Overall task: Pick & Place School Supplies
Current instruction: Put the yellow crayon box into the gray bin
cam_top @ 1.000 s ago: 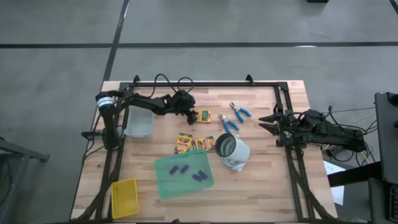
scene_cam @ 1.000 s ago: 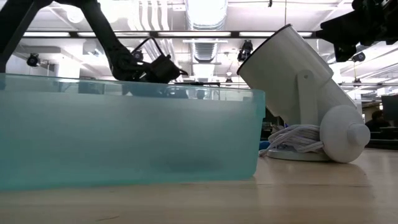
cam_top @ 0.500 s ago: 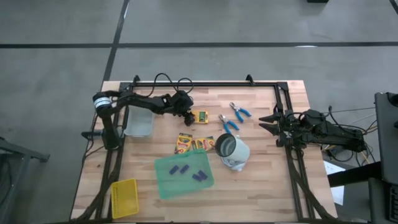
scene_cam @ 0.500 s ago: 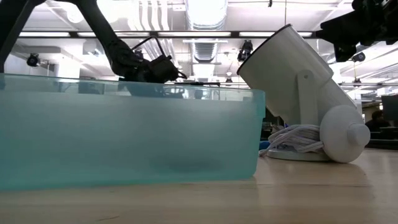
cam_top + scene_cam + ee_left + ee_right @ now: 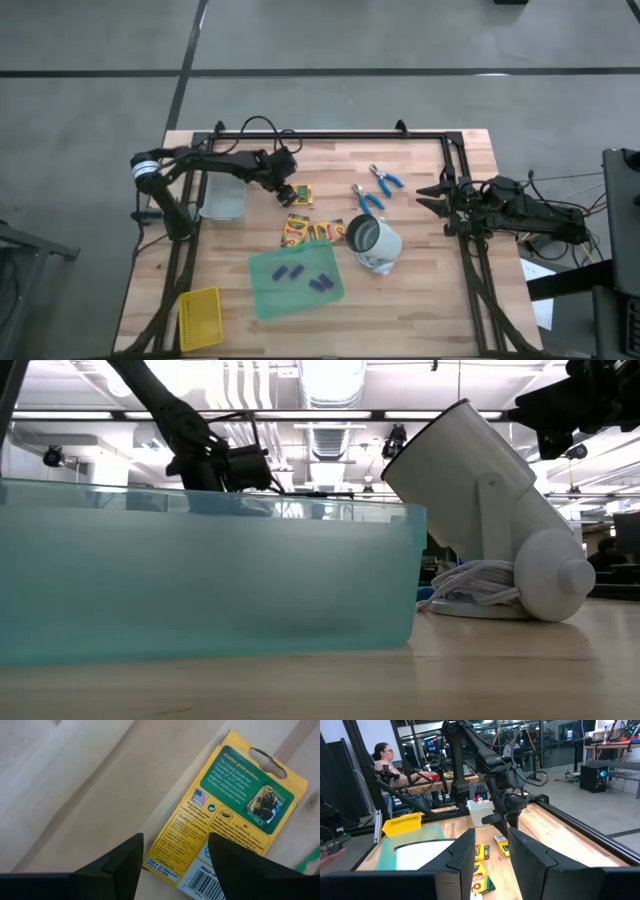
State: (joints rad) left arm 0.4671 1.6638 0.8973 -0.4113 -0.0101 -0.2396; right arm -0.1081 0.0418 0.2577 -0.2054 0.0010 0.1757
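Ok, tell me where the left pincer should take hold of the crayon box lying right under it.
The crayon box lies flat on the table, back side up. Best come straight down and pinch across its narrow width, on the two long edges near the middle. The left pincer hovers open above one end, so it probably needs to shift toward the box's middle first.

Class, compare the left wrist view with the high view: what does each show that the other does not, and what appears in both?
Only the left wrist view shows the print on the crayon box under the left gripper: a barcode, a small flag and green panel text.

Only the high view shows the whole table: the right gripper waiting at the right edge, two pliers, the green sheet with purple pieces, the yellow basket and two more crayon boxes.

Both show that crayon box lying flat on the wood, with the left gripper's jaws open above it.
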